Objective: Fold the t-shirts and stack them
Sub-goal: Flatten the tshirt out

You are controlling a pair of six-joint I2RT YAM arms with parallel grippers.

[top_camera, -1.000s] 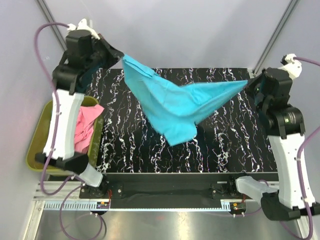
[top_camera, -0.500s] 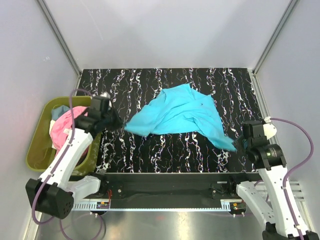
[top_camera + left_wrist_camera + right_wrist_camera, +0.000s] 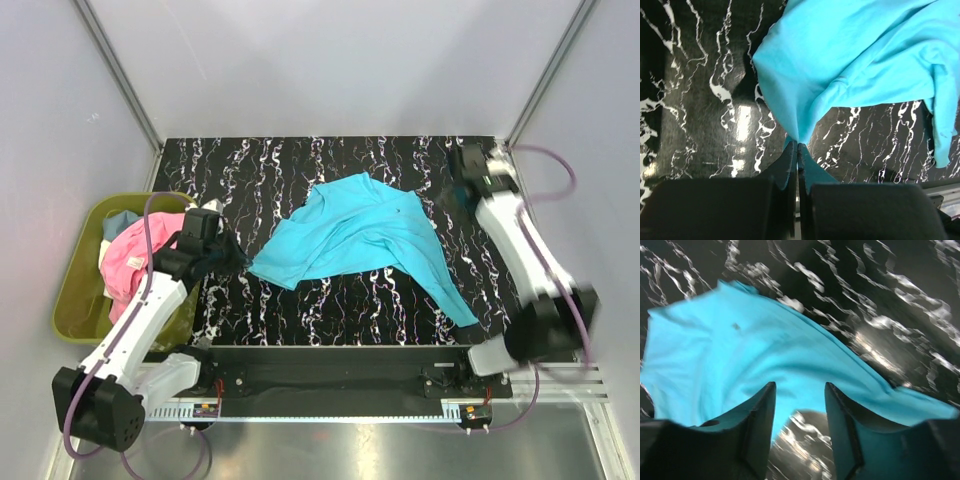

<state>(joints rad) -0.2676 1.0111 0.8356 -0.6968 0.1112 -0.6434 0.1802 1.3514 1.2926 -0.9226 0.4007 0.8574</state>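
A turquoise t-shirt (image 3: 360, 238) lies crumpled across the middle of the black marbled table (image 3: 300, 160). My left gripper (image 3: 237, 262) is shut on its left corner, low over the table; the left wrist view shows the cloth (image 3: 850, 60) pinched between the closed jaws (image 3: 798, 148). My right gripper (image 3: 448, 197) is open and empty, hovering at the shirt's far right side. In the right wrist view its fingers (image 3: 799, 410) stand wide apart above the shirt (image 3: 740, 355). A pink t-shirt (image 3: 130, 262) and a light blue one (image 3: 118, 224) lie in the bin.
An olive-green plastic bin (image 3: 72, 300) stands off the table's left edge beside my left arm. The shirt's long right tail (image 3: 450, 295) reaches toward the table's front right. White enclosure walls stand on three sides.
My right gripper has let go of the shirt's front right corner and swung from the near right to the far right. The left gripper still holds its corner, now much lower.
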